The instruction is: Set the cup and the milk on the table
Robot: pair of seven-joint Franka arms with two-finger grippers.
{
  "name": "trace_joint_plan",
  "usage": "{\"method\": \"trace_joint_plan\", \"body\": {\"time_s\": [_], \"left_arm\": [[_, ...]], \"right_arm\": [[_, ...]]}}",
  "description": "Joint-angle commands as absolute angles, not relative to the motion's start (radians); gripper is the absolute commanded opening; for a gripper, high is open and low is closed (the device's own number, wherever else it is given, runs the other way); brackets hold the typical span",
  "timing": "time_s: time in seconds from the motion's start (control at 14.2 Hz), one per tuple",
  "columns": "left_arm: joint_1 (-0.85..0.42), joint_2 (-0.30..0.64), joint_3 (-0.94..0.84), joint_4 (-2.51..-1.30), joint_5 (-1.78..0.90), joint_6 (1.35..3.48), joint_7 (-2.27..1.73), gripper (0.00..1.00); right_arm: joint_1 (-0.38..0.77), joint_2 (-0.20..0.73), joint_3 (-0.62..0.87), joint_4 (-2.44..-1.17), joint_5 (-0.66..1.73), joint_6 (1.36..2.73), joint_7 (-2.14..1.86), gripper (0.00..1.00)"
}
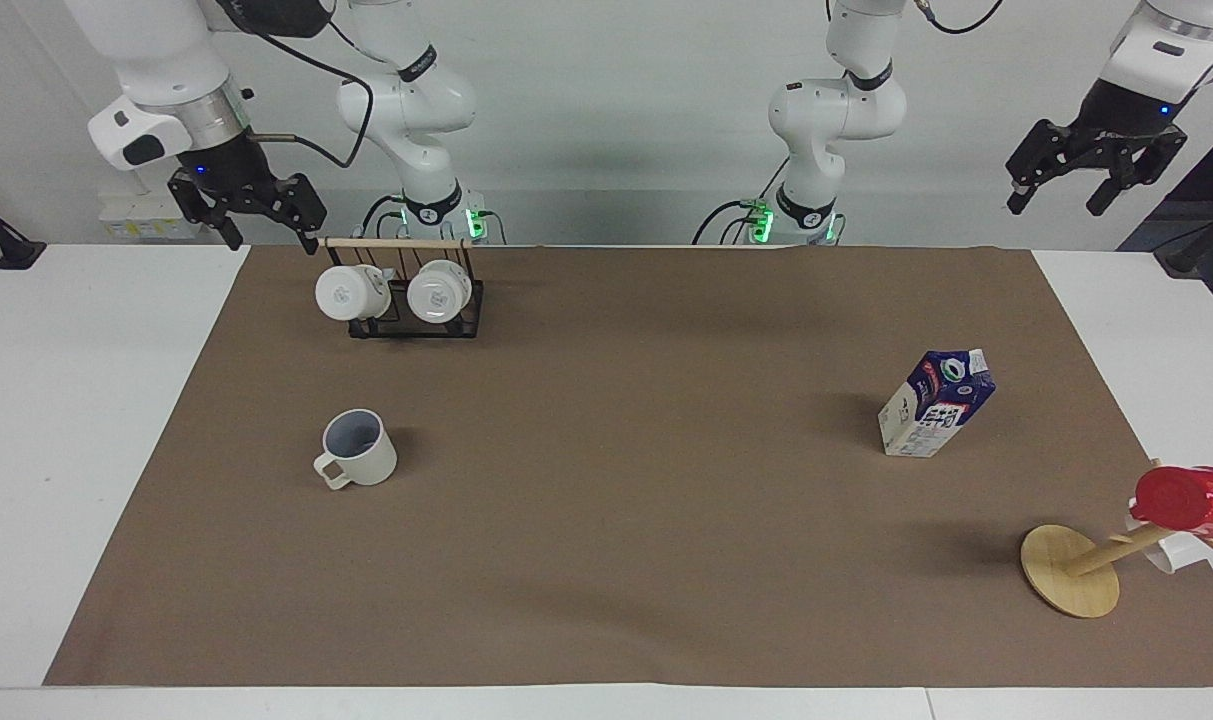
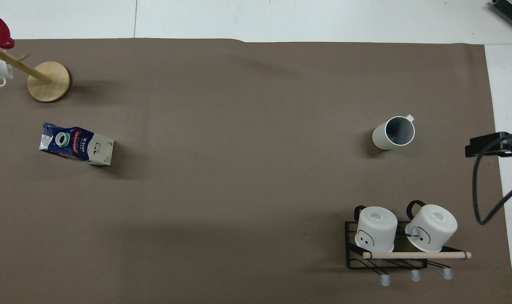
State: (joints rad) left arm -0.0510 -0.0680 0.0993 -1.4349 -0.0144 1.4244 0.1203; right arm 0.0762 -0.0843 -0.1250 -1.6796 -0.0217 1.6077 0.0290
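The cup is a cream mug with a grey inside; it stands upright on the brown mat of the white table, toward the right arm's end, and also shows in the overhead view. The milk is a navy and white carton standing on the mat toward the left arm's end; it too shows from overhead. My right gripper hangs open and empty in the air beside the mug rack. My left gripper hangs open and empty, high over the table's edge at the left arm's end.
A black wire rack with a wooden rail holds two white mugs, nearer to the robots than the cup. A wooden mug tree with a red cup stands at the mat's corner, farther from the robots than the milk.
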Motion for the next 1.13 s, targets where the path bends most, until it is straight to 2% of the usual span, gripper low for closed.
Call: {"method": "trace_joint_plan", "body": {"time_s": [0.0,0.21,0.49,1.06], "left_arm": [[-0.069,-0.092,0.110,-1.459,-0.015,1.419,0.112,1.00],[-0.069,-0.092,0.110,-1.459,-0.015,1.419,0.112,1.00],[-0.069,-0.092,0.110,-1.459,-0.015,1.419,0.112,1.00],[-0.069,-0.092,0.110,-1.459,-0.015,1.419,0.112,1.00]], "right_arm": [[0.106,-0.068,-0.120,-1.770,-0.015,1.716,0.043,1.00],[0.126,0.014,-0.120,-1.784,-0.015,1.797,0.097,1.00],[0.149,0.092,-0.120,-1.917,-0.015,2.047,0.100,1.00],[0.160,0.224,-0.120,-1.956,-0.015,2.213,-0.006,1.00]]}}
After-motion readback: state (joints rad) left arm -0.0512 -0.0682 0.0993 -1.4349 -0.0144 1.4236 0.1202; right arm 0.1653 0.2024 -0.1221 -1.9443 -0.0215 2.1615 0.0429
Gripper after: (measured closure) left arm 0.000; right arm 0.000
